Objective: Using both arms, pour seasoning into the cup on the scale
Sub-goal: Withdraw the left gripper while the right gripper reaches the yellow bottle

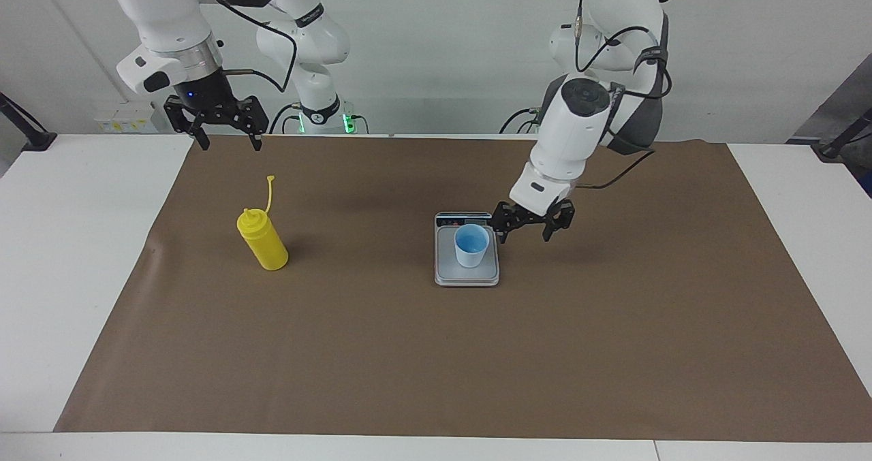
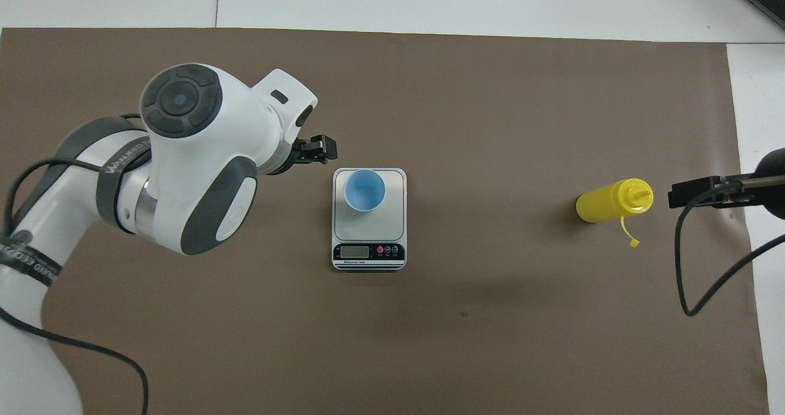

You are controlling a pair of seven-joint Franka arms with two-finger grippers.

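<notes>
The light blue cup (image 1: 471, 244) (image 2: 364, 189) stands upright on the silver-grey scale (image 1: 466, 275) (image 2: 392, 222), nothing touching it. My left gripper (image 1: 524, 236) (image 2: 316, 148) hangs open and empty well above the mat, beside the scale toward the left arm's end. The yellow seasoning bottle (image 1: 262, 241) (image 2: 607, 201) stands alone on the mat toward the right arm's end, its cap tether sticking up. My right gripper (image 1: 231, 145) (image 2: 696, 194) is raised, open and empty, over the mat's edge close to the bottle, not touching it.
A brown mat (image 1: 477, 366) covers most of the white table (image 1: 68, 243). The scale's dark display strip (image 2: 369, 252) faces the robots. A black cable (image 2: 705, 280) loops down from the right arm over the mat's end.
</notes>
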